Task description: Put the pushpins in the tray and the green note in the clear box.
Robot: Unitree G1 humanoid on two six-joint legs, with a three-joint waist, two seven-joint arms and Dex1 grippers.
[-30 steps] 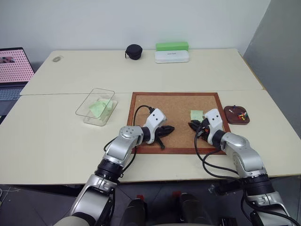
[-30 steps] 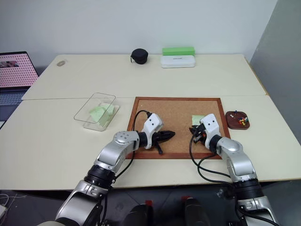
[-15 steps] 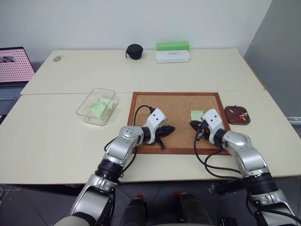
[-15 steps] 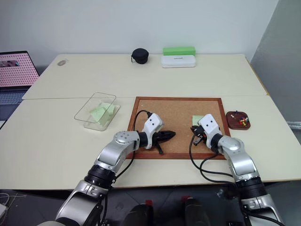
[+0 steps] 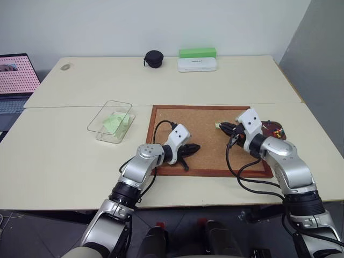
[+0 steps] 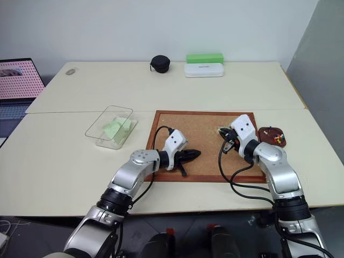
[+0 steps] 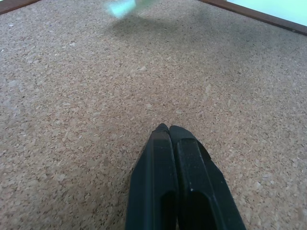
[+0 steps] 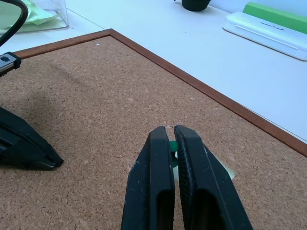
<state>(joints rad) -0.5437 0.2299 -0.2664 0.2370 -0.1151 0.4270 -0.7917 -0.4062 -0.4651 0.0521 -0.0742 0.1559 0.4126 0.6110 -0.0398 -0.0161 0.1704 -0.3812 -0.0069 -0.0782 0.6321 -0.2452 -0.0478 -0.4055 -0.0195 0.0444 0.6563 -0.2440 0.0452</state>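
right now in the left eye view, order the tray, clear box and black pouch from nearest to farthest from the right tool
1. Tray: just beside the right tool, off the cork board's right edge.
2. Black pouch: at the table's far side, up and left.
3. Clear box: left of the board, past the left arm.

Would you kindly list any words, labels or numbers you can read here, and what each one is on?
None can be read.
White case: a small dark mark on its lid, too small to read.
Laptop screen: a pink pattern, no legible text.
Green note: no marks can be made out.
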